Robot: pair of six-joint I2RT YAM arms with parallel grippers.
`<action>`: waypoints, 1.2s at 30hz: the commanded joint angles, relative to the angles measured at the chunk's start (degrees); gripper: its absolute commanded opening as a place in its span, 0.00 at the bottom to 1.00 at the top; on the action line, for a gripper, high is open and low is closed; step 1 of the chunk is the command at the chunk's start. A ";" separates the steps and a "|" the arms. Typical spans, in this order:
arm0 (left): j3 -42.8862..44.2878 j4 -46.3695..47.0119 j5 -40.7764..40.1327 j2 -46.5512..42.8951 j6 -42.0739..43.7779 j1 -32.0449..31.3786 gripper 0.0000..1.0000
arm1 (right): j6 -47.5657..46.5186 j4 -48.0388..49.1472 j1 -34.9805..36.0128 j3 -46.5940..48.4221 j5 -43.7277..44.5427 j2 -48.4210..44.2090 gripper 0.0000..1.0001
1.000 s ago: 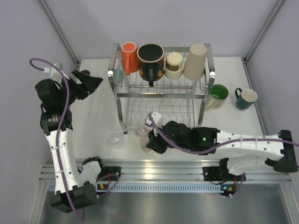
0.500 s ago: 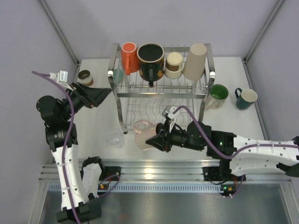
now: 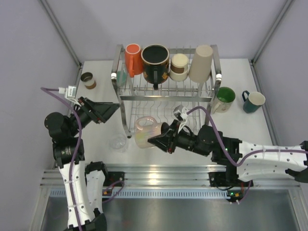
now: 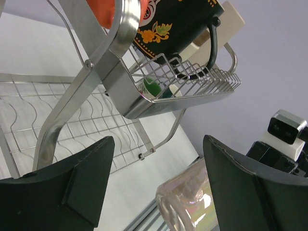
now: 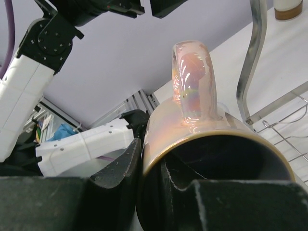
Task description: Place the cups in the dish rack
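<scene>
our right gripper (image 3: 158, 139) is clenched on the rim of the pink iridescent glazed mug (image 3: 145, 131), which lies tipped sideways, base pointing left, at the near left corner of the two-tier chrome wire dish rack (image 3: 166, 97), our left gripper (image 3: 109, 110) hanging released beside it.

Ten cups are showing from above, and one dish rack (image 3: 163, 97). Four are sitting along its top tier — orange mug (image 3: 133, 58), black patterned mug (image 3: 155, 61), paper cup (image 3: 179, 66), tall beige cup (image 3: 201, 62). One pale teal glass (image 3: 121, 75) is standing at its left end. Two are standing at right: green mug (image 3: 224, 99), teal mug (image 3: 253, 101). Three are showing left of centre: small brown cup (image 3: 88, 79), clear glass (image 3: 118, 143), pink mug (image 3: 143, 132).
</scene>
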 commanded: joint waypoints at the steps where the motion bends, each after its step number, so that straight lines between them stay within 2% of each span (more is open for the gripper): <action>1: 0.01 -0.30 0.20 -2.25 3.13 -0.56 0.81 | -0.16 11.76 -0.64 2.74 2.82 -5.88 0.00; 8: 5.44 -0.30 1.09 -1.73 1.20 -2.32 0.89 | -3.41 9.11 -0.56 9.77 2.75 -6.34 0.00; 14: 11.94 -0.29 -5.15 -0.50 -3.54 -2.41 0.97 | -7.63 8.77 -0.56 17.76 0.55 -2.73 0.00; 16: 13.10 2.50 -7.44 0.29 -7.40 -2.50 0.98 | -9.04 8.24 -0.56 20.49 0.55 -1.86 0.00; 17: 13.45 5.13 -7.18 0.81 -9.68 -2.50 0.98 | -9.48 8.15 -0.56 21.37 0.55 -1.59 0.00; 18: 13.54 12.72 -4.74 2.39 -15.18 -2.50 0.98 | -10.53 8.06 -0.64 22.77 0.63 -1.41 0.00; 20: 15.63 17.18 -2.62 4.06 -18.57 -2.50 0.98 | -11.59 9.02 -0.64 23.83 1.77 -1.32 0.00; 23: 21.42 17.46 -0.94 6.70 -17.00 -2.50 0.98 | -14.49 11.92 -0.64 26.38 3.00 -0.45 0.00; 29: 33.37 18.07 2.05 15.29 -19.81 -3.02 0.98 | -18.88 9.92 -0.65 37.18 1.51 4.82 0.00; 34: 41.38 17.99 0.21 23.48 -20.34 -7.41 0.98 | -21.96 7.72 -2.48 44.74 2.39 9.48 0.00; 35: 42.36 17.99 -0.23 24.71 -19.73 -8.99 0.98 | -21.35 6.49 -3.36 45.89 2.13 10.27 0.00; 36: 43.15 17.99 -2.06 27.42 -18.07 -13.35 0.98 | -19.17 6.04 -4.76 47.81 -0.05 11.58 0.00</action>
